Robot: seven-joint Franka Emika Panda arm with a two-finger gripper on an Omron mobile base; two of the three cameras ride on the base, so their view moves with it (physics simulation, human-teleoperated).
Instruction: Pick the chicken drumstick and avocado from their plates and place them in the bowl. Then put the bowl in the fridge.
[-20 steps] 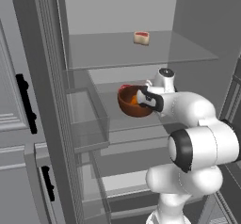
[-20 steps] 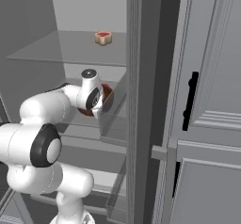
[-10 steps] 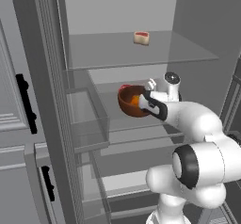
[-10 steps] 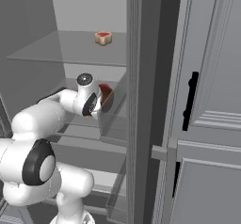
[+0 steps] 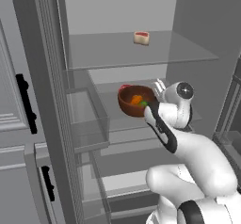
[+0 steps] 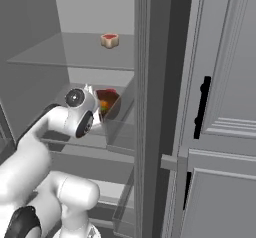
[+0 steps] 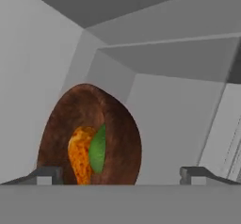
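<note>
The reddish-brown bowl point(image 5: 128, 106) point(image 6: 111, 98) point(image 7: 120, 133) rests on a glass shelf inside the fridge point(image 5: 197, 25) point(image 6: 30, 37). In it lie the orange-brown chicken drumstick point(image 5: 136, 99) point(image 7: 79, 157) and the green avocado point(image 5: 143, 104) point(image 7: 98, 148). My gripper point(image 5: 157, 95) point(image 6: 93, 95) point(image 7: 120, 173) is at the bowl's right rim, reaching into the fridge. In the hand view its fingertips point(image 7: 47, 173) stand wide apart and open, with the bowl just ahead between them. The plates are out of view.
A small pale block with a red top point(image 5: 141, 37) point(image 6: 109, 40) sits on the upper glass shelf. A clear drawer point(image 5: 87, 119) hangs left of the bowl. Grey cabinet doors with black handles point(image 5: 26, 103) point(image 6: 202, 107) flank the fridge.
The arm has drawn back a little and its elbow has dropped. The hand has shifted slightly right at the bowl's rim. The bowl stays where it was on the shelf.
</note>
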